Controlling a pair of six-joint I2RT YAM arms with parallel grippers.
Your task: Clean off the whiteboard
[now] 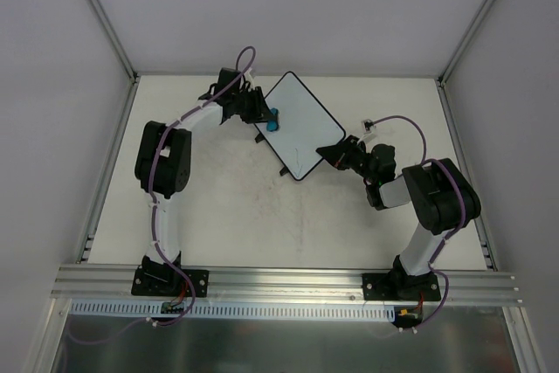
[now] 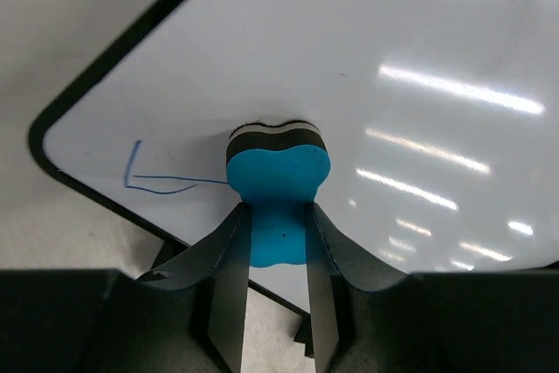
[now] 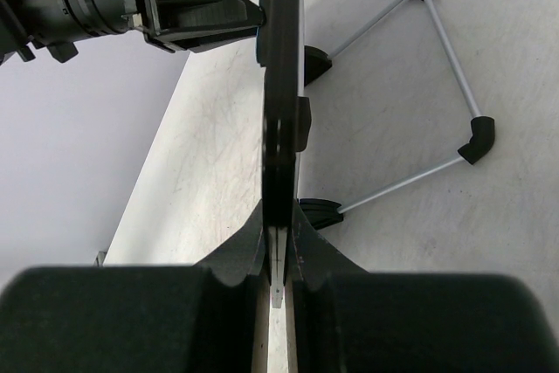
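Note:
The whiteboard (image 1: 306, 128) stands tilted at the back middle of the table, white with a thin black rim. My left gripper (image 1: 265, 116) is shut on a blue eraser block (image 1: 274, 120), which presses against the board's left side. In the left wrist view the eraser (image 2: 279, 172) sits flat on the whiteboard (image 2: 402, 50) between my left gripper's (image 2: 278, 209) fingers, with a thin blue pen line (image 2: 144, 183) just left of it near the corner. My right gripper (image 1: 336, 153) is shut on the board's right edge. The right wrist view has the whiteboard (image 3: 281, 85) edge-on in my right gripper (image 3: 279, 211).
A wire stand (image 3: 454, 67) with black corner feet props the board from behind. Black tabs (image 1: 282, 171) stick out of its near-left edge. Grey walls enclose the table (image 1: 227, 216) on three sides, and an aluminium rail (image 1: 288, 281) runs along the near edge.

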